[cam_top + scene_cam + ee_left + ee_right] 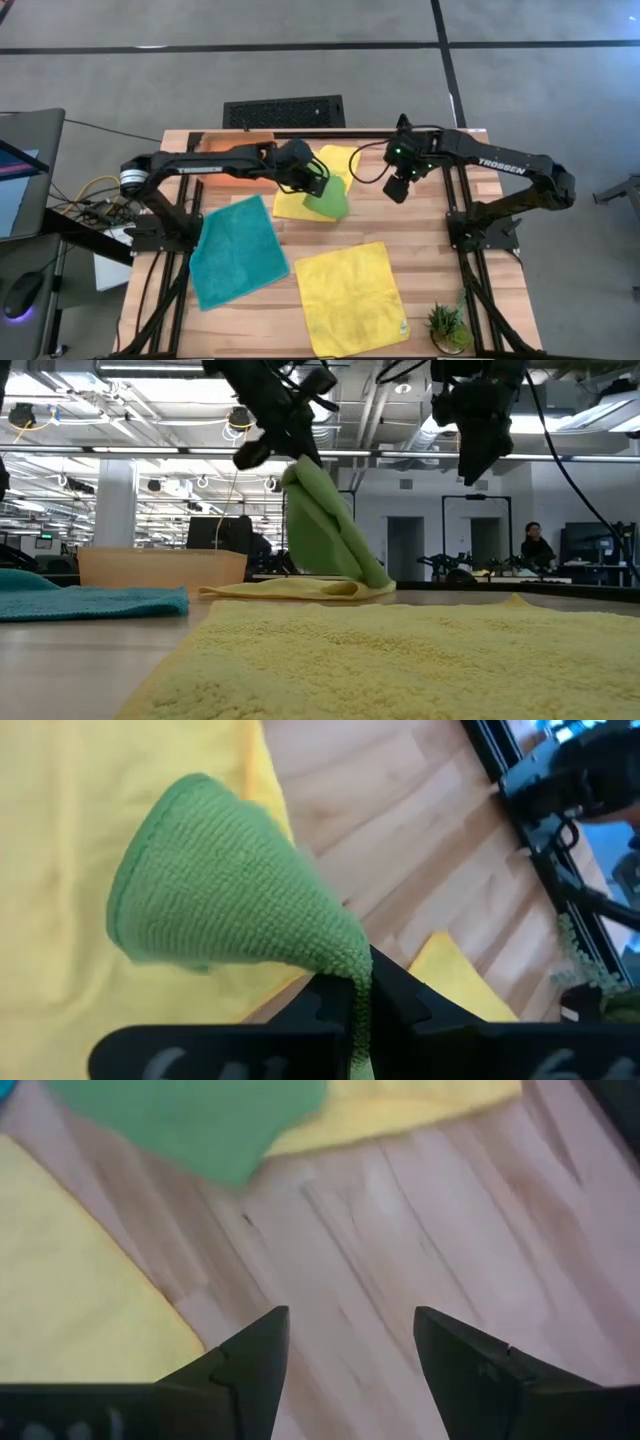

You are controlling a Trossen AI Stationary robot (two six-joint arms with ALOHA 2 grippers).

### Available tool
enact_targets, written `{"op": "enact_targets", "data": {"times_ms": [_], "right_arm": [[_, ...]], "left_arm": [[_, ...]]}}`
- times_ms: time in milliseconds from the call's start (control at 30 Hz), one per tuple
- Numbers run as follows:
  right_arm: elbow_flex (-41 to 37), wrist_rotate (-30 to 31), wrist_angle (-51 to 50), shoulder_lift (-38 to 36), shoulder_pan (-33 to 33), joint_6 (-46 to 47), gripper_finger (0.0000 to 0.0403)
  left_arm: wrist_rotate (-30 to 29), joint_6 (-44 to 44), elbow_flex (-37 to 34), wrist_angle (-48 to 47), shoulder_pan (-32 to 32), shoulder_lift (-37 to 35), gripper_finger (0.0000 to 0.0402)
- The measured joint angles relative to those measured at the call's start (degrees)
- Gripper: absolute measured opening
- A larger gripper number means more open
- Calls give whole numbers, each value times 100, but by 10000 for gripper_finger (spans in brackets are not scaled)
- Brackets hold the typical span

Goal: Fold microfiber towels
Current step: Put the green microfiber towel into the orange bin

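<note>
My left gripper (318,180) is shut on the lime green towel (330,197), raised above a yellow towel (300,200) that lies flat at the table's far middle. The green towel also shows in the low view (325,530), hanging down onto that yellow towel (290,589). A teal towel (235,250) lies flat at the left. A second yellow towel (350,295) lies flat at the near middle. My right gripper (397,188) is open and empty, held above the table to the right of the green towel. My left gripper pinches a bunched edge of the green towel (357,970) between its two fingers, slanting down from the table's left. The towel hangs below the fingers as a folded drape. Its lower end (372,575) rests on the far yellow towel.
An orange tray (235,150) stands at the table's far left, partly under my left arm. A small potted plant (448,325) stands at the near right corner. Bare wood (400,1210) lies under my right gripper.
</note>
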Motion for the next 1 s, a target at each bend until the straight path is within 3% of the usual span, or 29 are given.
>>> {"op": "enact_targets", "data": {"times_ms": [300, 467, 1000], "right_arm": [[0, -395, 966, 0, 216, -609, 240], [0, -483, 1141, 0, 207, -679, 240], [0, -488, 1199, 0, 207, -830, 240]], "left_arm": [[-215, -10, 0, -635, 356, -695, 0], [-159, 417, 0, -1033, 784, -949, 0], [2039, 2839, 0, -1222, 3207, -1061, 0]]}}
